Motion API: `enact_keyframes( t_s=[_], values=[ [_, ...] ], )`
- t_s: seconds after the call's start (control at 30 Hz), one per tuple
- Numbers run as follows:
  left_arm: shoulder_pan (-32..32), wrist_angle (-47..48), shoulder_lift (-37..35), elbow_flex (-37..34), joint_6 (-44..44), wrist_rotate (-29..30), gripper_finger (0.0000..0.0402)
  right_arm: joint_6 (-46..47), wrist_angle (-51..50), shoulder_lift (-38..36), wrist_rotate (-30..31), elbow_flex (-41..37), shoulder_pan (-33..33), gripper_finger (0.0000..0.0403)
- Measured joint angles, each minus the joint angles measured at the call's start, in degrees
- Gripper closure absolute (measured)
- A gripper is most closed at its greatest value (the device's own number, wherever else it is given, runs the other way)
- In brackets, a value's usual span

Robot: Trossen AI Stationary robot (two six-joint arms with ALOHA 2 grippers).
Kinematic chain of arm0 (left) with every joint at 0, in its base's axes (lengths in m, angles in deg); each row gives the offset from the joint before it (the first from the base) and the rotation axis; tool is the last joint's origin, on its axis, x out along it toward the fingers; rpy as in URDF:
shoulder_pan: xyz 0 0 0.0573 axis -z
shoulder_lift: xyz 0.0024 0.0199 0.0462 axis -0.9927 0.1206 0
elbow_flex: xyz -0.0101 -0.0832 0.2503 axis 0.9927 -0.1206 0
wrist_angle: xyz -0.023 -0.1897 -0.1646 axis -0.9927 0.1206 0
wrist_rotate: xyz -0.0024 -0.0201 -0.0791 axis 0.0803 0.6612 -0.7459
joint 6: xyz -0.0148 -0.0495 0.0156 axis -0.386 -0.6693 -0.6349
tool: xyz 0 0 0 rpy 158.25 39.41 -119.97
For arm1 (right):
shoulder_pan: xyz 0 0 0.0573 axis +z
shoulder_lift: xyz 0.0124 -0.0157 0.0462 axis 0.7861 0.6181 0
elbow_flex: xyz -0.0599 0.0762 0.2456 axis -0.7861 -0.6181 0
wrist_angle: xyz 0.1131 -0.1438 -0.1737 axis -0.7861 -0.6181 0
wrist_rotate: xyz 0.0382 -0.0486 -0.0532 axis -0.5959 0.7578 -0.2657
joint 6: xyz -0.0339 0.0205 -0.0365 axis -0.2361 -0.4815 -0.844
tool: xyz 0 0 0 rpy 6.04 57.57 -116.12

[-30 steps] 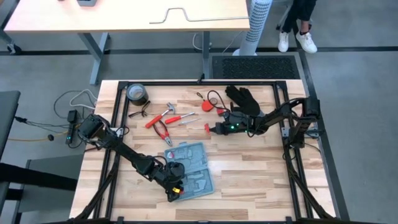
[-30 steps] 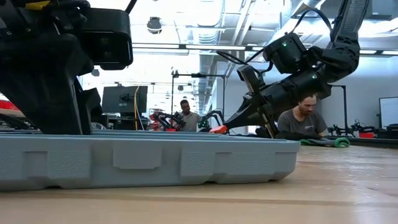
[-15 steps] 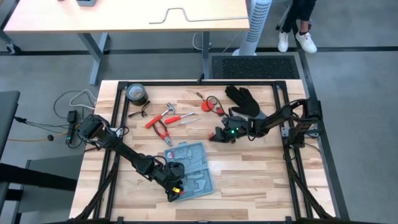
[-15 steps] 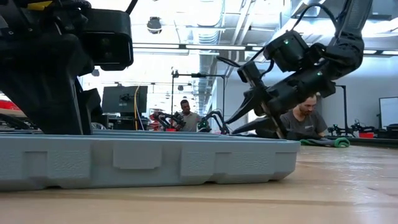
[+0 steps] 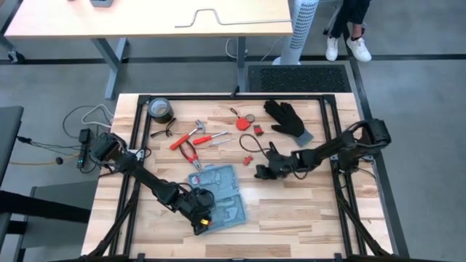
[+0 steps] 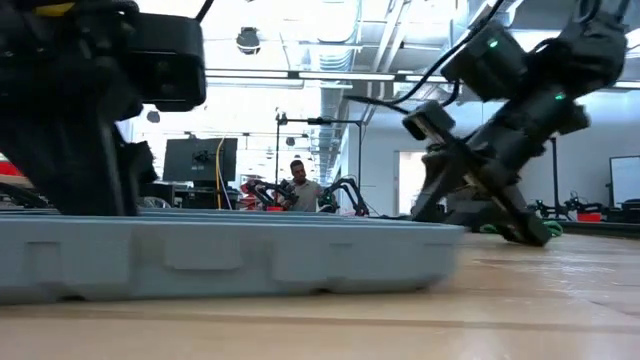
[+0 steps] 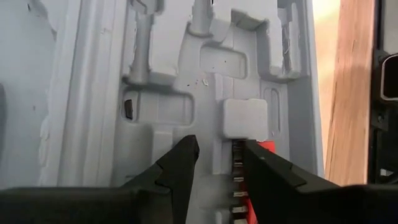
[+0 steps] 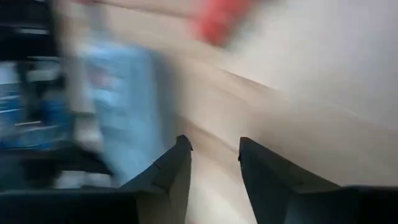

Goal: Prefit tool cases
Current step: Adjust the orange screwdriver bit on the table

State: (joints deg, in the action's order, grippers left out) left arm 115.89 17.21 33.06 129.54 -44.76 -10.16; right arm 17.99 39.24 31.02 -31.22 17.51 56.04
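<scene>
Progress: early, from what shows. Left hand (image 5: 202,218) sits low on the near-left corner of the tool case (image 5: 222,195), fingers a narrow gap apart, nothing clearly held; a small red piece shows under them in the left wrist view. The case lies open, near and left of centre on the table (image 5: 291,211), its recesses (image 7: 186,106) mostly bare. Pliers (image 5: 191,153), red-handled screwdrivers (image 5: 207,139) and other small tools lie loose on the far side. Right hand (image 5: 261,172) hovers right of the case, fingers apart, empty. Most of the fitting looks undone.
</scene>
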Motion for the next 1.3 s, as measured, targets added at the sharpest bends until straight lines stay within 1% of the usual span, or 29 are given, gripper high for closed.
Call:
enact_keyframes(
  t_s=[0.13,0.2,0.3,0.43,0.53,0.6,0.67,0.77,0.8,0.9,0.97,1.03,1.07,1.2,1.3],
  values=[
    [0.1,7.8,-3.9,-0.4,0.3,3.4,0.0272,-2.9,-5.7,-5.1,8.3,-0.9,4.5,0.0287],
    [0.1,12.0,-7.5,-0.7,2.0,6.7,0.0272,-4.2,-8.6,-7.6,11.5,-1.1,6.5,0.0298],
    [-0.9,17.7,-12.9,-1.2,5.2,11.4,0.0272,-4.7,-10.1,-9.8,15.7,-1.3,9.3,0.0313],
    [-3.2,17.5,-18.5,-0.8,9.0,15.3,0.0272,-2.2,-10.2,-10.1,20.7,-1.4,12.0,0.0337],
    [-5.7,16.1,-19.9,-0.8,12.6,16.6,0.0284,-0.3,-9.7,-9.8,23.4,-1.4,13.6,0.0358],
    [-7.9,13.6,-20.8,-0.8,15.3,16.2,0.0303,-0.1,-8.9,-9.8,24.2,-1.4,14.0,0.0376],
    [-10.2,10.4,-20.9,-0.7,18.4,13.9,0.0329,-0.3,-8.0,-9.9,24.9,-1.4,14.4,0.0393],
    [-14.3,5.8,-20.7,-0.7,23.1,9.7,0.0381,-0.6,-5.5,-10.0,25.3,-1.3,14.3,0.0394],
    [-15.8,4.4,-20.8,-0.7,24.2,8.6,0.0391,-0.9,-5.0,-10.0,25.5,-1.2,14.0,0.0394],
    [-20.2,4.9,-20.9,-0.6,25.0,4.5,0.0397,-5.2,-1.9,-10.0,24.8,-1.2,12.7,0.0397],
    [-21.5,6.9,-20.8,-0.6,24.8,0.2,0.04,-10.1,2.6,-10.1,22.7,-1.2,12.0,0.0399],
    [-20.6,9.4,-20.9,-0.6,24.6,-3.1,0.0401,-13.9,3.7,-10.2,20.6,-0.1,11.6,0.0399],
    [-19.7,11.3,-20.9,-0.6,24.5,-3.7,0.0401,-15.1,3.3,-10.2,20.4,0.6,11.5,0.0399],
    [-14.0,18.5,-20.9,-0.6,20.3,-3.4,0.0401,-17.9,1.3,-9.9,19.8,3.1,11.5,0.0399],
    [-9.4,20.1,-20.9,-0.6,17.8,-3.3,0.0401,-20.6,1.0,-9.2,19.4,4.7,11.5,0.0399]
  ],
)
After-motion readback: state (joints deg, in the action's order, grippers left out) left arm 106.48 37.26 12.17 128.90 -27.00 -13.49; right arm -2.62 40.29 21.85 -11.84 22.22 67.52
